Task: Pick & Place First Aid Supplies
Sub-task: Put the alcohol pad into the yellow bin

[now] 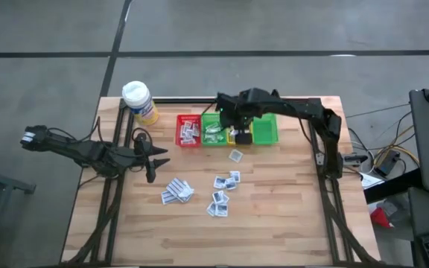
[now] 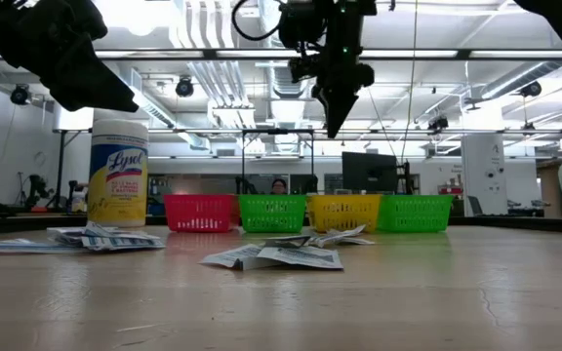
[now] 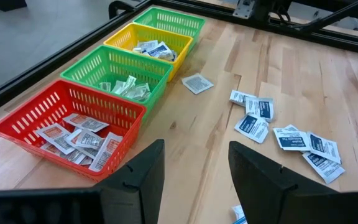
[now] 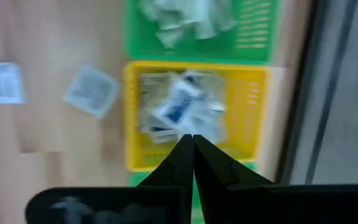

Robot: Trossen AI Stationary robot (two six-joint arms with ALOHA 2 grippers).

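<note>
High view: right tool (image 1: pixel 235 128) closed, empty, above yellow plastic bin (image 1: pixel 240 136) w/ sachets; left tool (image 1: pixel 157 161) open, empty, near loose white flat sachets (image 1: pixel 177 190) on wooden worktop (image 1: pixel 274 208).

even, bright overhead light across the table (image 1: pixel 274 216); shadows soft and short. in the low view, ceiling strip lights (image 2: pixel 203 29) glared white behind the right gripper (image 2: pixel 334 122), leaving it a black silhouette. right wrist view was smeared: below the closed fingers, the yellow bin (image 4: pixel 197 112) and its sachets (image 4: pixel 176 109) were blurred. left wrist view was sharp beyond its own fingers.
</note>
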